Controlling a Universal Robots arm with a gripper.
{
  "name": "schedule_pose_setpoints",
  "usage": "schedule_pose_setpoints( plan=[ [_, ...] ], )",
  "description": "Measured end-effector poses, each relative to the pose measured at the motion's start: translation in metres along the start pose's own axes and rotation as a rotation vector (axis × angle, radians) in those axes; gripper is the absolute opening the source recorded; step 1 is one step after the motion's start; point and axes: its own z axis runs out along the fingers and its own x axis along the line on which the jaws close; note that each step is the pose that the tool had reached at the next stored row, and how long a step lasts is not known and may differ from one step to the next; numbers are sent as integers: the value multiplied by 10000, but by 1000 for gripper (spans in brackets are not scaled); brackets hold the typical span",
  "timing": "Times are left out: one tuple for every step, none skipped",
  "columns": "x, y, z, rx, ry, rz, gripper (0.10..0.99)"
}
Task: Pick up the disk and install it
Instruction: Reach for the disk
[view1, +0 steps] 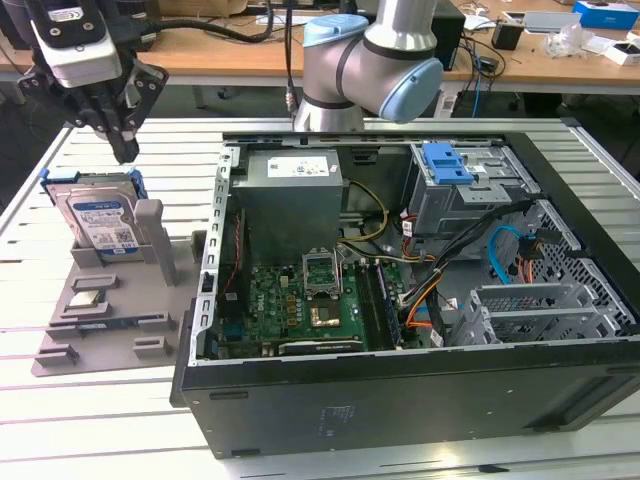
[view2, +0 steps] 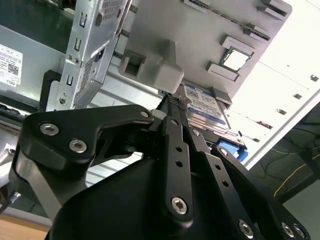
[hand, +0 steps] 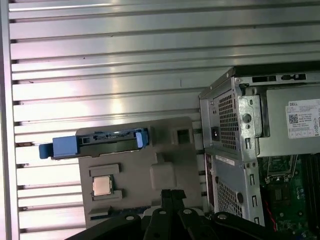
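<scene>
Gripper (view1: 125, 152) clenched empty, hovered above the disk (view1: 100, 218); disk stood upright in grey holder (view1: 100, 310), at the exterior view's left.

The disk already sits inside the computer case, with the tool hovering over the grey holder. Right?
No. The disk is outside the computer case, standing upright in the grey holder, as the exterior view shows. The tool does hover over that holder.
</scene>
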Motion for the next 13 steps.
schedule_pose_setpoints(
  plan=[
    [28,-2,-1,0,0,1,106],
    [75,-5,-1,0,0,2,106],
    [120,-9,-1,0,0,2,106],
    [165,-12,-2,0,0,1,106],
    [217,-16,-2,0,0,0,106],
    [239,-18,-3,0,0,1,106],
    [262,-20,-3,0,0,1,106],
    [305,-23,-4,0,1,2,106],
    [350,-26,-5,0,0,2,106],
    [386,-29,-5,-1,0,1,106],
    [410,-31,-6,0,1,1,106],
    [461,-34,-6,0,0,0,106],
    [507,-38,-7,0,1,1,106]
  ],
)
